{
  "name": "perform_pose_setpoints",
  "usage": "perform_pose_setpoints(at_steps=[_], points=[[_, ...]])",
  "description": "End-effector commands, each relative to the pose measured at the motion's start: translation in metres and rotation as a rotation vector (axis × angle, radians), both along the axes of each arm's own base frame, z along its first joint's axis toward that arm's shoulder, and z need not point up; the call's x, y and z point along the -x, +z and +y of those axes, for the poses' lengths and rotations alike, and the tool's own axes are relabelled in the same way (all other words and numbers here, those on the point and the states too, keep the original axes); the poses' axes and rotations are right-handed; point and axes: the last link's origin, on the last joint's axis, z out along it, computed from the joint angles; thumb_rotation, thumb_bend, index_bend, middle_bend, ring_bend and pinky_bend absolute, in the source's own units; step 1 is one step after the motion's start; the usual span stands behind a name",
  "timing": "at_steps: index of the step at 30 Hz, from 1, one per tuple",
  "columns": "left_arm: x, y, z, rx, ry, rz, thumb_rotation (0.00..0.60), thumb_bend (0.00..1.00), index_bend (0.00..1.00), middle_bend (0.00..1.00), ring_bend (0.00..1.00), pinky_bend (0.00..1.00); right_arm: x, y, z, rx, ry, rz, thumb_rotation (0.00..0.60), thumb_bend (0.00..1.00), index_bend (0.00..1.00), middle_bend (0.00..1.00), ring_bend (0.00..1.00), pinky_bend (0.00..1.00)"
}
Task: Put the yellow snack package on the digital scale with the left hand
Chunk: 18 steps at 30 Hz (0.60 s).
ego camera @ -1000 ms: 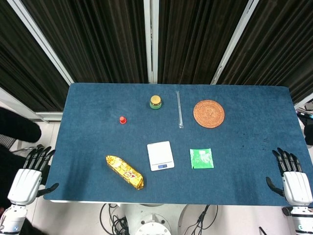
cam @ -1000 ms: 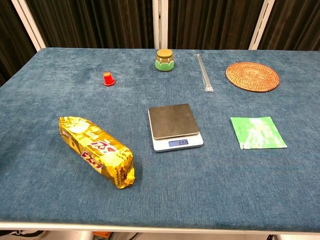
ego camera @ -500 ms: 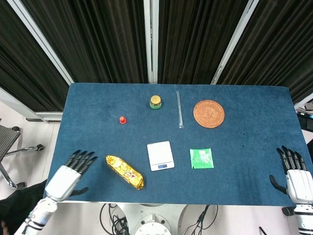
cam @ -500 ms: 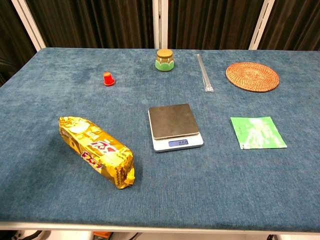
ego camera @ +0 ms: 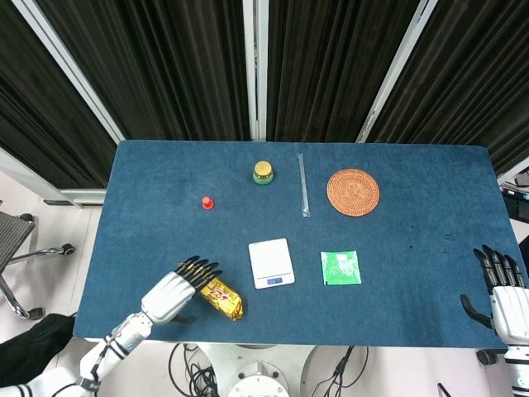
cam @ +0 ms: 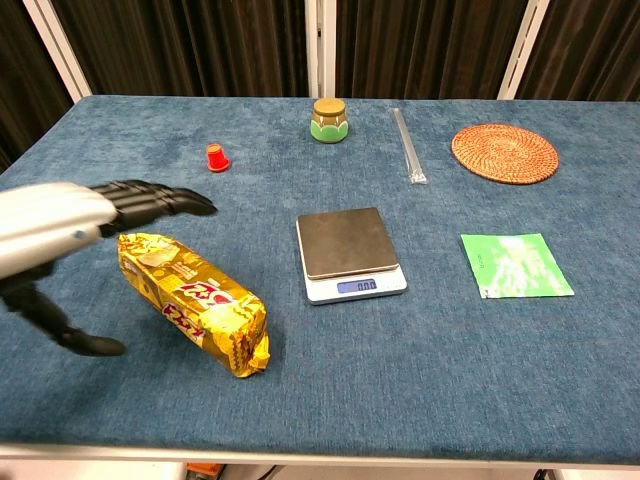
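Observation:
The yellow snack package [cam: 195, 301] lies slantwise on the blue cloth at the front left, seen also in the head view as the package [ego camera: 223, 300]. My left hand [cam: 75, 225] hovers over its left end, fingers stretched out and apart, thumb hanging below, holding nothing; the head view shows the left hand [ego camera: 178, 294] covering the package's left part. The digital scale [cam: 348, 253] stands to the right of the package with a bare platform, the scale [ego camera: 271, 263]. My right hand [ego camera: 502, 294] stays open at the table's right front corner.
A red cap [cam: 217, 157], a green jar with a gold lid [cam: 329, 119], a clear stick [cam: 407, 145] and a woven round mat [cam: 504, 152] lie along the back. A green sachet [cam: 515, 264] lies right of the scale.
My left hand has come in from the table's left edge to above the package's left end. The right hand has drifted slightly outward. The package has not moved.

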Motion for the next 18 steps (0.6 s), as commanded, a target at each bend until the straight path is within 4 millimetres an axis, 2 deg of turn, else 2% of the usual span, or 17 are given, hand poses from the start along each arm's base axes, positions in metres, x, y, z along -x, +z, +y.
perform_pose_setpoints(at_steps=[1, 5, 9, 14, 18], points=[[-0.002, -0.013, 0.010, 0.021, 0.010, 0.033, 0.600, 0.04, 0.00, 0.03, 0.00, 0.00, 0.002, 0.001, 0.001, 0.002, -0.004, -0.002, 0.600, 0.23, 0.00, 0.00, 0.00, 0.00], [0.001, -0.023, 0.016, 0.045, 0.026, 0.075, 0.600, 0.10, 0.01, 0.05, 0.00, 0.01, 0.004, 0.002, 0.003, 0.005, -0.008, -0.003, 0.600, 0.23, 0.00, 0.00, 0.00, 0.00], [0.000, -0.027, 0.016, 0.033, 0.022, 0.086, 0.600, 0.17, 0.10, 0.13, 0.02, 0.08, 0.007, 0.003, 0.004, 0.001, -0.017, -0.003, 0.600, 0.23, 0.00, 0.00, 0.00, 0.00], [-0.003, -0.033, 0.017, 0.016, 0.000, 0.063, 0.600, 0.21, 0.34, 0.32, 0.21, 0.33, 0.010, 0.001, 0.003, -0.006, -0.022, -0.005, 0.600, 0.23, 0.00, 0.00, 0.00, 0.00], [-0.002, -0.039, 0.018, 0.005, -0.016, 0.043, 0.600, 0.21, 0.47, 0.45, 0.32, 0.43, 0.011, 0.001, 0.003, -0.005, -0.026, -0.008, 0.600, 0.23, 0.00, 0.00, 0.00, 0.00]])
